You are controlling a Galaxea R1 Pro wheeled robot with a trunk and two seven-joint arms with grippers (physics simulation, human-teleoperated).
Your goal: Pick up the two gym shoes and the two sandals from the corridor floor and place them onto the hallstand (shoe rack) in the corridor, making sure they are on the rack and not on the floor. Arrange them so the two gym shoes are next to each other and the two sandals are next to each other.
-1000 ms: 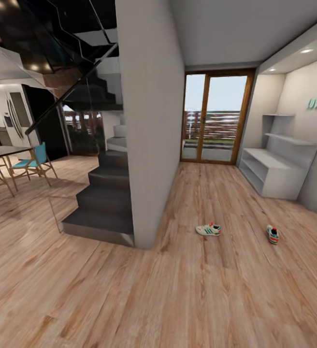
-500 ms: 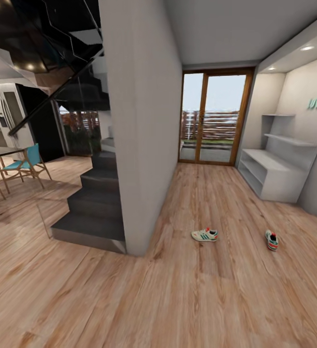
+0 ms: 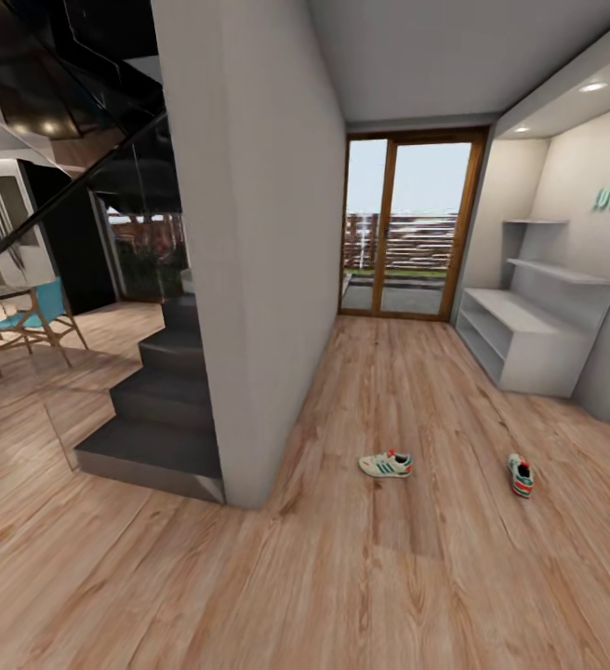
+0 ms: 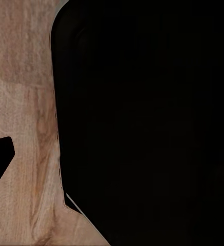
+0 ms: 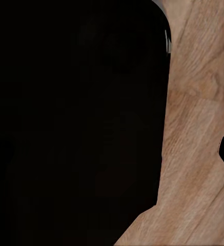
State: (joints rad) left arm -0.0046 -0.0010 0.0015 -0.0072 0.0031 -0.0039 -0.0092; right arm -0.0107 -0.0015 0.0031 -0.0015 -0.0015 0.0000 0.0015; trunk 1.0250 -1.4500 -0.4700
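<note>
1. Wood floor (image 3: 389, 577) runs to a glass door (image 3: 403, 228); the rack (image 3: 519, 340) stands right of it. Both shoes lie on the floor short of the rack: one (image 3: 386, 463), the other (image 3: 521, 475) well apart.
2. Left wrist: dark bulk over floor (image 4: 24, 102); hand state cannot be told.
3. Right wrist: the same, floor (image 5: 199, 128); hand state unclear.

Through my right wrist camera I saw a large black rounded shape (image 5: 76, 123) covering most of the frame, with light brown wood-grain plank flooring (image 5: 199, 133) beside it.

2 gym shoes on corridor floor (image 3: 417, 577), well apart: left gym shoe (image 3: 385, 463) side-on; right gym shoe (image 3: 521, 475) heel toward cam. Hallstand (image 3: 519, 340) at right wall, shelves bare.
</note>
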